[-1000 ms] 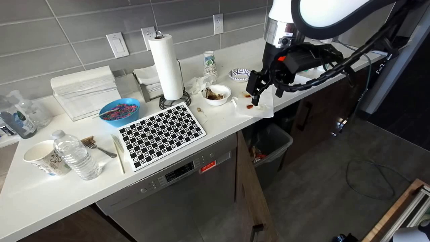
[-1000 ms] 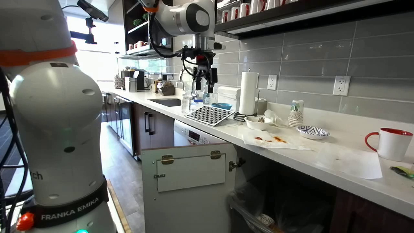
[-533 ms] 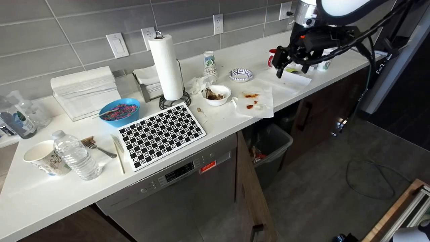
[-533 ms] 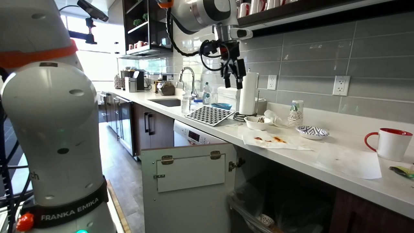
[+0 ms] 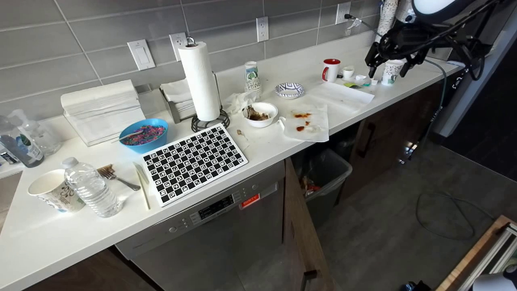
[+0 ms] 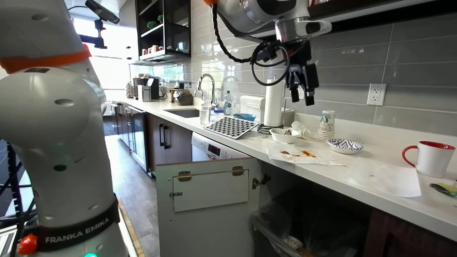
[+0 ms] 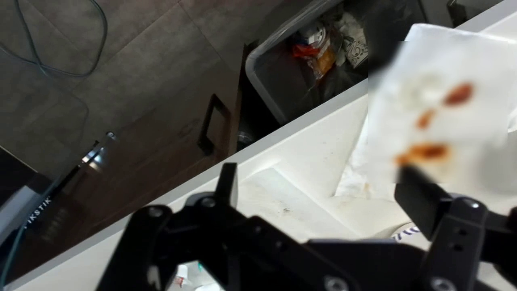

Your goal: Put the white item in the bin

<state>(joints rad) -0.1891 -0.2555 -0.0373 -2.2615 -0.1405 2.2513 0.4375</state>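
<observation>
Several white things lie on the counter; which one is the white item cannot be told. A flat white paper sheet [image 5: 343, 96] lies near the front edge; it also shows in the wrist view [image 7: 278, 198]. A stained white paper [image 5: 315, 121] lies beside it, partly blurred in the wrist view [image 7: 444, 72]. A white bowl [image 5: 270, 110] holds brown food. My gripper [image 5: 387, 73] is open and empty, well above the counter; its fingers stand wide apart in the wrist view [image 7: 319, 182]. The dark bin [image 5: 337, 182], lined and holding waste, stands below the counter in the cabinet [image 6: 266, 230].
An open cabinet door [image 6: 209, 200] stands out beside the bin. A red-rimmed mug [image 5: 331, 70], a patterned bowl [image 5: 289, 95], a stack of paper cups [image 5: 253, 76] and a paper towel roll [image 5: 200, 81] stand on the counter. A shelf [image 6: 357, 16] hangs above.
My gripper has moved steadily to the right in both exterior views, staying open. The things on the counter and the bin have not moved.
</observation>
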